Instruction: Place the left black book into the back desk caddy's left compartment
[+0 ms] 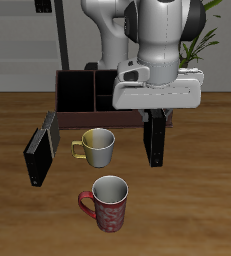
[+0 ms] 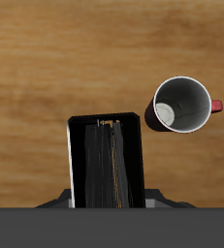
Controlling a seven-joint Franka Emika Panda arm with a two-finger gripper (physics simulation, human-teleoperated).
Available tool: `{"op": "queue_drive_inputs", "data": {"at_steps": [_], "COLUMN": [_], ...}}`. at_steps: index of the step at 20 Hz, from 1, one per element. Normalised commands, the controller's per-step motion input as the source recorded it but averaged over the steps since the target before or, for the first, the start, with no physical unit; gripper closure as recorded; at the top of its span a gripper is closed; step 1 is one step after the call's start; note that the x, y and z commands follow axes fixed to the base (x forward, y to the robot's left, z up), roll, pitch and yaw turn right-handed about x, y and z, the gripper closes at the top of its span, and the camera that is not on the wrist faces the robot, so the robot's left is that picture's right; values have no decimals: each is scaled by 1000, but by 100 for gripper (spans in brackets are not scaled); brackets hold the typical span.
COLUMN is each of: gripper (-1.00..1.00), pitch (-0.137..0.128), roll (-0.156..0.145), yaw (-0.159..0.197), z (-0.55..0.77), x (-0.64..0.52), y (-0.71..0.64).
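Note:
The left black book (image 1: 158, 142) is slim and dark and hangs upright in my gripper (image 1: 158, 118). The gripper is shut on the book's top end, just in front of the back desk caddy (image 1: 82, 90). In the wrist view the book (image 2: 106, 160) shows end-on between the jaws of the gripper (image 2: 106, 201), above bare wood. The caddy is long, reddish-brown and black inside. Its wide dark end bay (image 1: 74, 91) is open to view. Its other end is hidden behind my gripper.
A thicker black book (image 1: 40, 150) with a pale page edge lies at the far side of the table from my gripper. A pale grey and yellow mug (image 1: 97, 147) stands mid-table. A red patterned mug (image 1: 109, 203) stands nearer the front edge and also shows in the wrist view (image 2: 181, 104).

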Motion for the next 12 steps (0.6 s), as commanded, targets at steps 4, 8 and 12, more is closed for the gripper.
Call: {"op": "queue_drive_inputs", "data": {"at_steps": [4,8,12], "gripper": [100,100,100], "pitch": [-36,-56,-55], "roll": [6,12,1], "yaw": [9,23,12], "z": [336,334,362], "x": [-384,-370,-433], "y": [-50,-27,-41]}}
